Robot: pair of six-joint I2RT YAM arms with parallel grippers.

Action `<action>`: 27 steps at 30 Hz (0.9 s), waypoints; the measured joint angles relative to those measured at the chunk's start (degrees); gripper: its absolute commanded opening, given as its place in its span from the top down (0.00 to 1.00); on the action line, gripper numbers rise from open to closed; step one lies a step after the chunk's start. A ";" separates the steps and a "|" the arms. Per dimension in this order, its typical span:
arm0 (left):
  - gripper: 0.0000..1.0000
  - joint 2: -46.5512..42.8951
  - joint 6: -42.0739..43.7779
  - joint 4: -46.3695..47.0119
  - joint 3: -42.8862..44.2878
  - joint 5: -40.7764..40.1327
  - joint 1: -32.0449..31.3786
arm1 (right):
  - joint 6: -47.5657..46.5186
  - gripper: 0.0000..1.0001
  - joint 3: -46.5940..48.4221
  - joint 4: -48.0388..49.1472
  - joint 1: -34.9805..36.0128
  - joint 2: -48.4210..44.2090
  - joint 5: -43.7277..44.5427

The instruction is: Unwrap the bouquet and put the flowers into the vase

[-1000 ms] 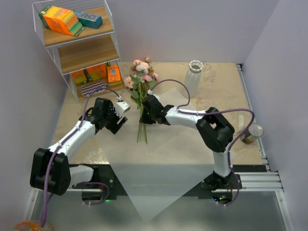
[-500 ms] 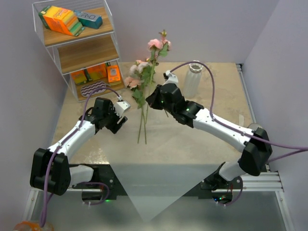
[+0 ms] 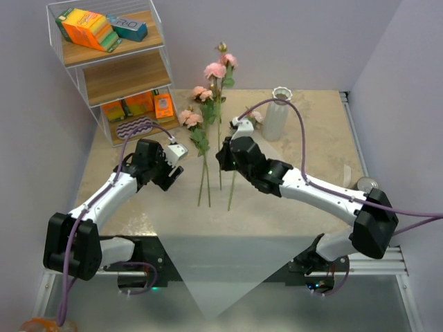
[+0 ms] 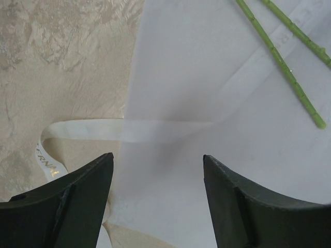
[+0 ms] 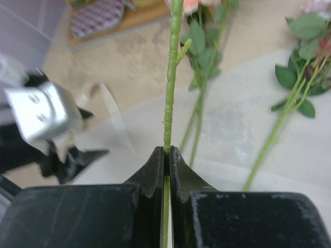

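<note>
Unwrap looks done: 1 sheet of wrapping paper (image 4: 207,77) and 1 cream ribbon (image 4: 83,129) lie loose mid-worktop (image 3: 124,207), but nothing's in the 1 white vase (image 3: 279,109) near the far edge, right of centre. R gripper (image 5: 166,150) is clamped on 1 rose stem (image 5: 173,67), held upright; approx 3 more flowers (image 3: 203,173) lie on the paper, so all are left to place. L gripper (image 4: 156,157) hangs over the paper w/ jaws apart, holding nothing.

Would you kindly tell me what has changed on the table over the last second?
The right end effector, shut on one rose stem, raised it off the paper, its arm stretching out. The left end effector, open, and the vase stayed put, but one of the remaining flowers shifted right, towards the vase.
</note>
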 measured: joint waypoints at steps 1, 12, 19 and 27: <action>0.26 0.00 0.00 0.02 0.00 0.00 0.00 | -0.76 1.00 -2.71 -0.02 0.96 0.04 0.55; 0.26 0.00 0.00 -0.02 0.00 0.20 0.00 | -13.68 1.00 5.79 1.51 1.57 0.11 9.42; 0.26 -0.20 0.02 -0.09 0.00 0.20 0.00 | -28.68 1.00 16.44 16.79 -4.00 -0.11 16.39; 0.27 -0.31 0.48 0.31 0.15 0.20 0.00 | -43.85 1.00 14.43 43.80 -17.64 5.84 14.78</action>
